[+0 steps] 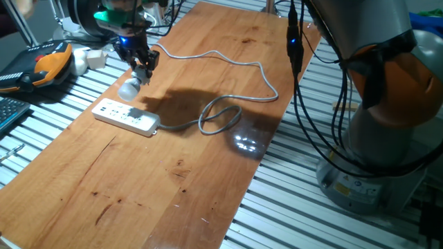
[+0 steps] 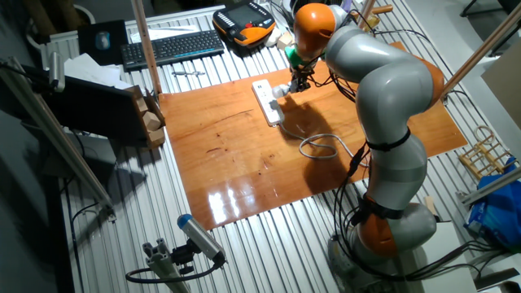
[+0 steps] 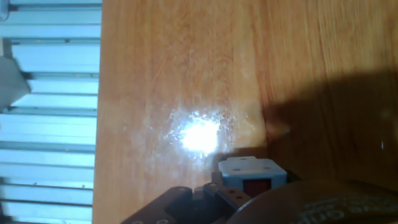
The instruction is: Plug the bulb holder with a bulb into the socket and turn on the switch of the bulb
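Surface: a rectangular wooden board serves as the counter (image 1: 208, 180), laid over a ribbed aluminium bed (image 1: 318, 221). The grain is reddish-brown with dark streaks and light scratches. Bright lamp glare shows near the board's edge in both fixed views and as a white patch in the hand view.

Task items: the socket (image 1: 127, 116) lies flat near one end of the counter, its grey cable (image 1: 228, 104) looping across the wood. The bulb holder (image 1: 131, 87) is off the counter, hanging just above and beside the socket's far end, bulb pointing down and outward. In the hand view the white boxy part (image 3: 252, 175) with its red mark sits at the lower edge of frame.

End effector (image 1: 143, 68): pinching the bulb holder between its fingers, tilted toward the socket.

Surroundings: the grey-and-orange arm (image 2: 383, 106) rises from a base beside the counter, with black cables trailing down it. Beyond the counter's end sit an orange-and-black teach pendant (image 2: 244, 20) and a black keyboard (image 2: 171, 47). A dark box (image 2: 106, 110) stands at the counter's side. Metal poles frame the station, and a blue bag (image 2: 498, 199) lies on the floor.
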{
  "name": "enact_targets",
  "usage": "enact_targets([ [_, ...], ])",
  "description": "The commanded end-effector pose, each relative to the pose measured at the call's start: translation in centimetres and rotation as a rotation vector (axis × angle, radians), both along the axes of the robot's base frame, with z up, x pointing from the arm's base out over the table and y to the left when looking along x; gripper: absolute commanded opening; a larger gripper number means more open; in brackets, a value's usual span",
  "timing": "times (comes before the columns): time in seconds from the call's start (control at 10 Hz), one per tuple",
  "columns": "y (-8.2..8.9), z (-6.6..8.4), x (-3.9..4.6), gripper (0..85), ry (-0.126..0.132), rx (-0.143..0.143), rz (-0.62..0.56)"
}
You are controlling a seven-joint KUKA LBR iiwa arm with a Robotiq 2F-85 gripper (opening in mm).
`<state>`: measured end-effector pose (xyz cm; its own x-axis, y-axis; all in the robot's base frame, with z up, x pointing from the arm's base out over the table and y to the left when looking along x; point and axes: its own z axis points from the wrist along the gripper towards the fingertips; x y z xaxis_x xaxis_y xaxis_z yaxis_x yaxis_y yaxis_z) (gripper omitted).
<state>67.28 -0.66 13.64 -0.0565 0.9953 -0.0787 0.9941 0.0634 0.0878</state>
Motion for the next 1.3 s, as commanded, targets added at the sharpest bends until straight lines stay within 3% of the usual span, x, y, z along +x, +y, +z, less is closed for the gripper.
enact_targets([
  [0.0, 0.2, -0.1, -0.09, 0.0, 0.009, 0.018, -0.009],
  [0.3, 1.7, 0.2, -0.19, 0.0, 0.008, 0.054, -0.004],
  [0.5, 3.1, 0.8, 0.09, 0.0, 0.009, 0.063, 0.003],
  [0.8, 5.4, 0.7, -0.13, 0.0, 0.014, 0.068, -0.005],
  [1.0, 6.8, 0.8, 0.10, 0.0, 0.010, 0.089, -0.017],
  [1.2, 8.4, 0.8, 0.26, 0.0, 0.013, 0.091, -0.035],
])
